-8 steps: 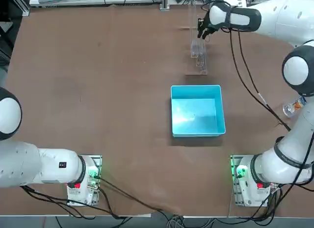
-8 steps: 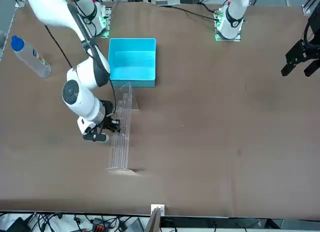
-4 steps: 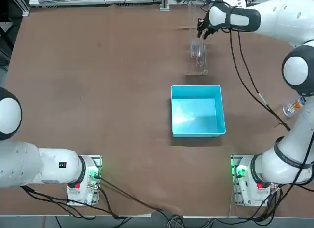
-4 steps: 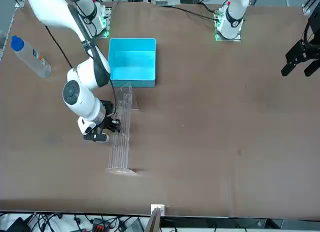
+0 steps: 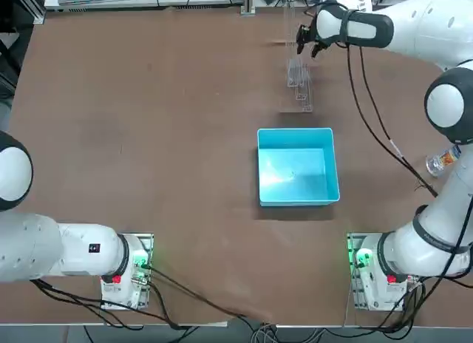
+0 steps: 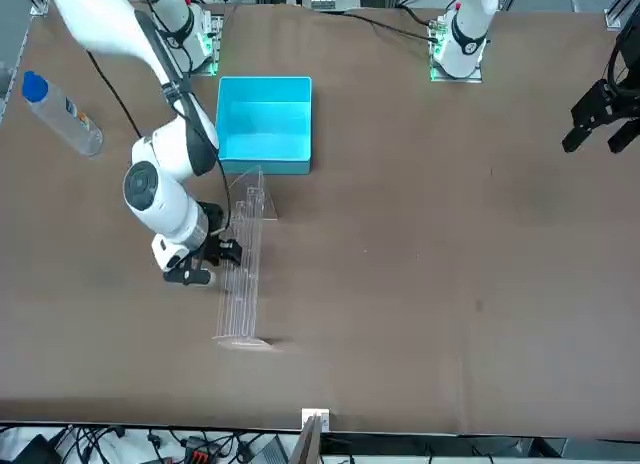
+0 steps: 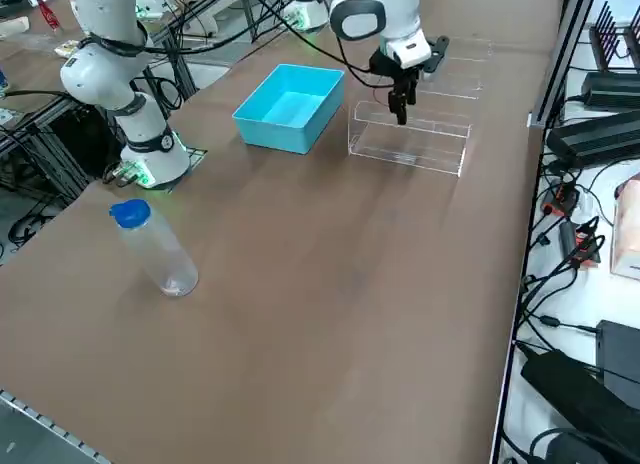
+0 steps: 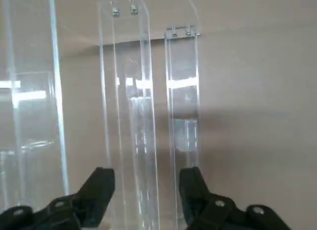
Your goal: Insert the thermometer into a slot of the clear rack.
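Brown tabletop: right gripper, fingers parted w/ nothing clamped, sits directly above long clear acrylic rack; thin glass thermometer indistinguishable.

The worktop is a flat brown surface. Resting directly on it: the clear rack, upright toward the far edge from the arm bases; an open light-blue bin, nearer the bases and apart from the rack; a clear bottle with a blue cap, standing near the robot's right-hand edge, well away from both.
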